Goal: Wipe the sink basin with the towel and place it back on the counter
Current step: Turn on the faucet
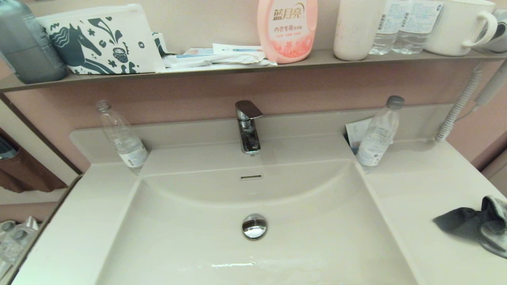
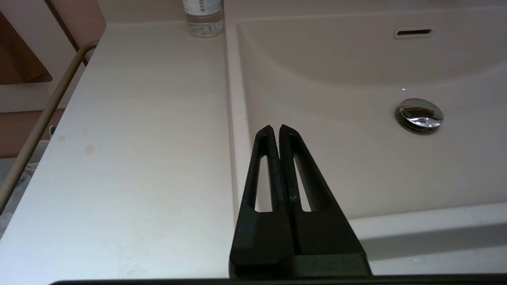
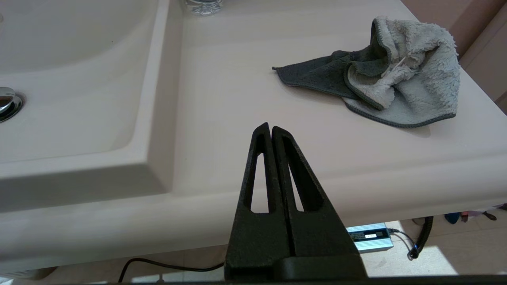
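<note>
The towel [image 1: 477,226] lies crumpled on the counter [image 1: 427,190] at the far right, dark charcoal on one face and pale fluffy grey on the other; the right wrist view shows the towel [image 3: 380,75] too. The sink basin [image 1: 222,221] is off-white, with a chrome drain plug [image 1: 254,226] and an overflow slot [image 1: 251,177]. Neither arm appears in the head view. My right gripper [image 3: 271,126] is shut and empty, over the counter's front edge, short of the towel. My left gripper [image 2: 276,128] is shut and empty over the basin's left rim.
A chrome faucet [image 1: 248,126] stands behind the basin. Clear water bottles stand at the back left [image 1: 121,136] and back right [image 1: 378,134]. A wall shelf [image 1: 237,65] holds a horse-print pouch [image 1: 99,39], a pink detergent bottle [image 1: 287,29] and cups. A wet streak [image 1: 253,263] marks the basin front.
</note>
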Available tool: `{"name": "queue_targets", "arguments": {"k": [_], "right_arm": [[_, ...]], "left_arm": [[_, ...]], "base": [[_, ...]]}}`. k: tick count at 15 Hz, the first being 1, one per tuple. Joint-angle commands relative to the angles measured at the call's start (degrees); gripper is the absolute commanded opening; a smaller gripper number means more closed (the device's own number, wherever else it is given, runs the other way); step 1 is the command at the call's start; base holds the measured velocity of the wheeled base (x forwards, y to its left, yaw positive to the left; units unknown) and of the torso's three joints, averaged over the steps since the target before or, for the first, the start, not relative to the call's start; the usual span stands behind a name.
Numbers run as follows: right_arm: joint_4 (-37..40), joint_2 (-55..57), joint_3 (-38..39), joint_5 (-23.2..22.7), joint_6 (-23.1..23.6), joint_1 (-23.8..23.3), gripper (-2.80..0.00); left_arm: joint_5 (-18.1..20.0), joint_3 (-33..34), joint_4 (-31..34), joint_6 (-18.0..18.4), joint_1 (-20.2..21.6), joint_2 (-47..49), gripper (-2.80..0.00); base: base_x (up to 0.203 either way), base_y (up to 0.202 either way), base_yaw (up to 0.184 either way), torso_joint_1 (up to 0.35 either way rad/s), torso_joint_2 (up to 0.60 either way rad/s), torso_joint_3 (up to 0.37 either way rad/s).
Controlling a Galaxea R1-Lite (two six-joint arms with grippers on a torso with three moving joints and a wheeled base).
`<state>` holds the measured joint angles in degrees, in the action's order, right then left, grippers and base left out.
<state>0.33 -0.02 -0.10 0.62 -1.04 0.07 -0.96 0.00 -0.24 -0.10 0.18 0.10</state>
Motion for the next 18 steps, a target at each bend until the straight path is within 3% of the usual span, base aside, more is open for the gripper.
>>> {"name": "queue_targets", "arguments": {"k": [1,18], "right_arm": [[0.0,0.0,0.0,0.0,0.0,0.0,-2.80],[0.0,0.0,0.0,0.0,0.0,0.0,-2.80]], "left_arm": [[0.0,0.0,0.0,-0.1,0.0,0.1,-2.80],[0.0,0.0,0.1,0.5,0.0,0.0,-2.80]], "base": [[0.000,0.000,0.000,0.000,0.00,0.000],[0.000,0.000,0.000,0.000,0.00,0.000]]}}
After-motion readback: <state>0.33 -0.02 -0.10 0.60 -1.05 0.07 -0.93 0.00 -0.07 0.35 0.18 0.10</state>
